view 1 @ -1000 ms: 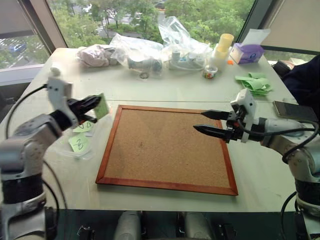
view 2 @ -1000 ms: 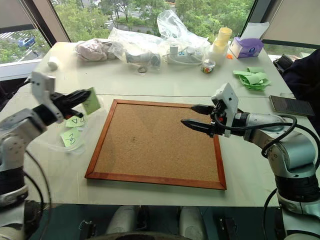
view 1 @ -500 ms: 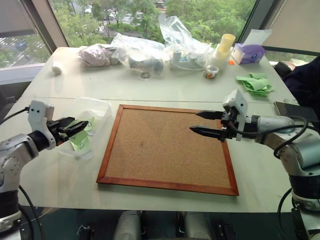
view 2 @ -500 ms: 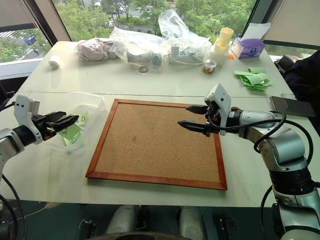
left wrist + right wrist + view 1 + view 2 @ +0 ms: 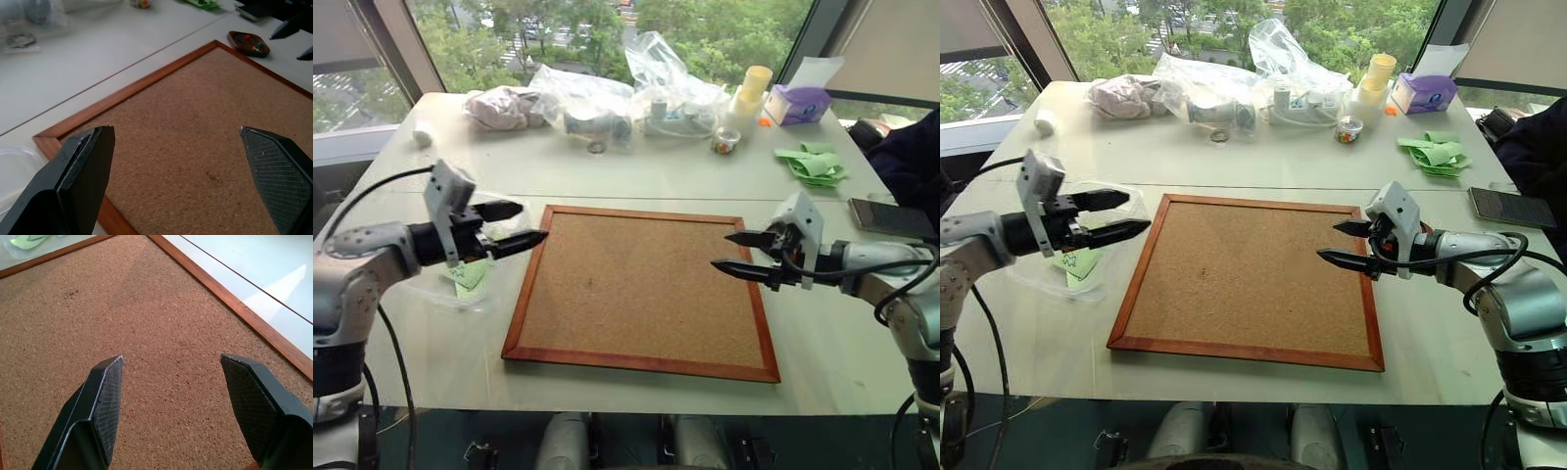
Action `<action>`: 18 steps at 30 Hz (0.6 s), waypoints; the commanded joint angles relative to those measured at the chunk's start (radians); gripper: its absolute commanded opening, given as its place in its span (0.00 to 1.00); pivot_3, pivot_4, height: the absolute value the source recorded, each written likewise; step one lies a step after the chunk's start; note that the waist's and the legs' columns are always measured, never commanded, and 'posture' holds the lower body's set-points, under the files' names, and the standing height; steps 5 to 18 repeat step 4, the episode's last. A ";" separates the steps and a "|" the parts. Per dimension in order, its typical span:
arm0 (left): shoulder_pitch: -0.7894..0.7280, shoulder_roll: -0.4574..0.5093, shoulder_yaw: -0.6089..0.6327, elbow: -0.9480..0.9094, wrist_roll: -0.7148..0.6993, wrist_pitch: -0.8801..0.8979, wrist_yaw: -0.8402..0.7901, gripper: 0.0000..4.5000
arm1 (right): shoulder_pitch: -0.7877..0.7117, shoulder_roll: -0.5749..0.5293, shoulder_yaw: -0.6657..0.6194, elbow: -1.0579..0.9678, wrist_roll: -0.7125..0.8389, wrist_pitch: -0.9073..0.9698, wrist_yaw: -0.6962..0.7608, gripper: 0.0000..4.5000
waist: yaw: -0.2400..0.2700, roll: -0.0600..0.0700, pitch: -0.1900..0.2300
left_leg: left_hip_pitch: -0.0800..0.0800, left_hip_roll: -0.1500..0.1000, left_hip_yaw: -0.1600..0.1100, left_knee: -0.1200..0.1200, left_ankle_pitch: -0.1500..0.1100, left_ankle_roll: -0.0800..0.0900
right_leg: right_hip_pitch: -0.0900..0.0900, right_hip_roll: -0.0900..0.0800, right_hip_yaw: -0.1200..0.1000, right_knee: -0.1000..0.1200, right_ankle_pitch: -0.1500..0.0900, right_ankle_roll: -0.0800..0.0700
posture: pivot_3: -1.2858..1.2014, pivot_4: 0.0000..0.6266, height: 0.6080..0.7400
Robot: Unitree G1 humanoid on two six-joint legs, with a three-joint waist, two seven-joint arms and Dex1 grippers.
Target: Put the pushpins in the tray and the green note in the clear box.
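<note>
Left gripper released, note deposited in clear box.

We see the left gripper (image 5: 514, 225), clamped on the green note (image 5: 1078, 262) a second ago, now spread empty at the corkboard's (image 5: 641, 294) left edge; the note lies inside the clear box (image 5: 1126, 199). The right gripper (image 5: 1344, 244) stays parted, empty, over the corkboard's right edge.

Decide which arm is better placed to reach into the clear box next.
Left. Its open left gripper hangs beside the clear box; the right gripper hovers over the corkboard's opposite edge.
</note>
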 commanded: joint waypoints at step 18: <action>0.012 -0.010 -0.152 -0.052 0.084 -0.098 -0.068 0.99 | 0.039 -0.034 -0.042 -0.041 0.001 -0.019 0.013 0.72 | 0.002 0.000 0.000 | 0.000 0.000 0.000 0.000 0.000 0.000 | 0.000 0.000 0.000 0.000 0.000 0.000 | 0.52 0.24 1.00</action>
